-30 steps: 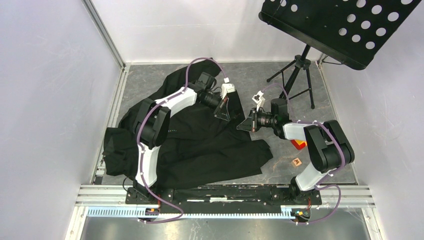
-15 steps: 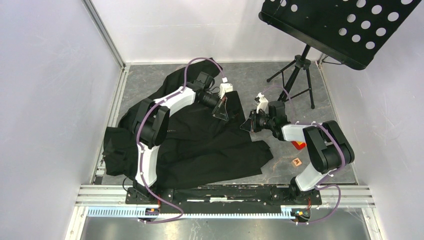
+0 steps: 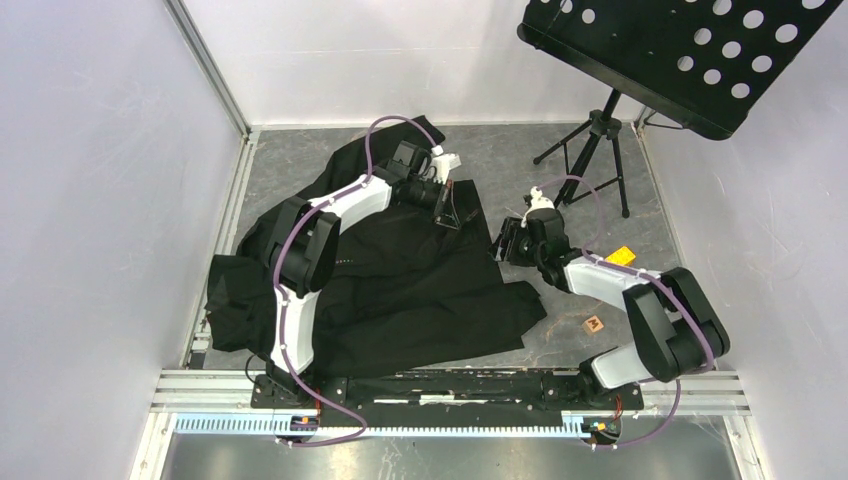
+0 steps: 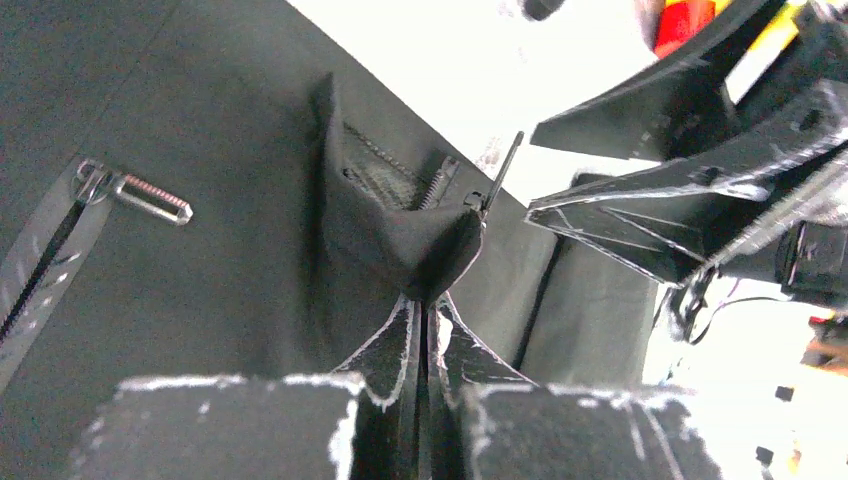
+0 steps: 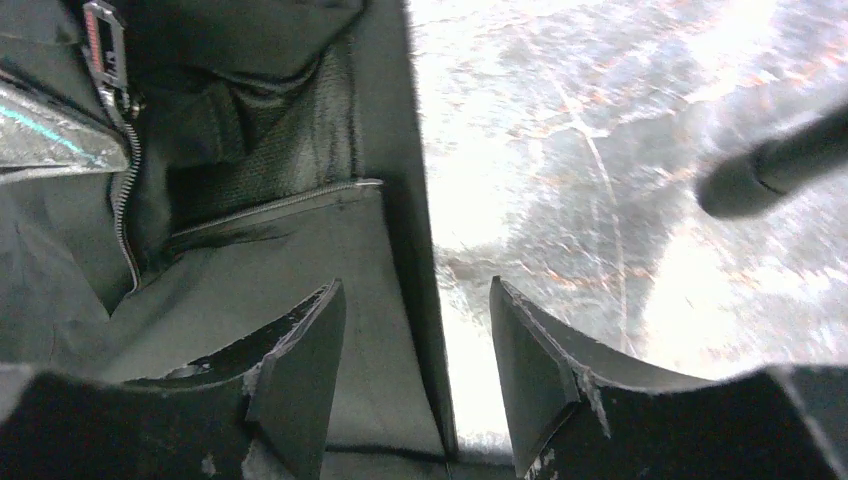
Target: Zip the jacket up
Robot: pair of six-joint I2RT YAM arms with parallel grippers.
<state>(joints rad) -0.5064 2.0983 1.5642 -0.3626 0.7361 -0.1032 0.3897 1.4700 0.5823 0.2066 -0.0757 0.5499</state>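
The black jacket point(image 3: 400, 290) lies spread on the grey floor. A fold near its right edge is lifted by my left gripper point(image 3: 450, 207). In the left wrist view that gripper point(image 4: 428, 312) is shut on a pinched fold of the jacket point(image 4: 250, 150), just below a short run of zipper teeth point(image 4: 438, 185). A metal zipper pull point(image 4: 150, 198) lies on the cloth to the left. My right gripper point(image 3: 506, 240) stands open at the jacket's right edge. In the right wrist view the right gripper point(image 5: 418, 335) straddles the jacket's hem point(image 5: 405, 200) without gripping it, with a zipper line point(image 5: 125, 180) at far left.
A black perforated music stand point(image 3: 680, 50) on a tripod point(image 3: 590, 150) occupies the back right corner. A small orange block point(image 3: 621, 255) and a small brown tile point(image 3: 594, 324) lie on the floor right of the jacket. White walls enclose the floor.
My right gripper has opened, let go of the jacket and drawn back slightly to the right. The left gripper has pulled its pinched fold a little toward the far side.
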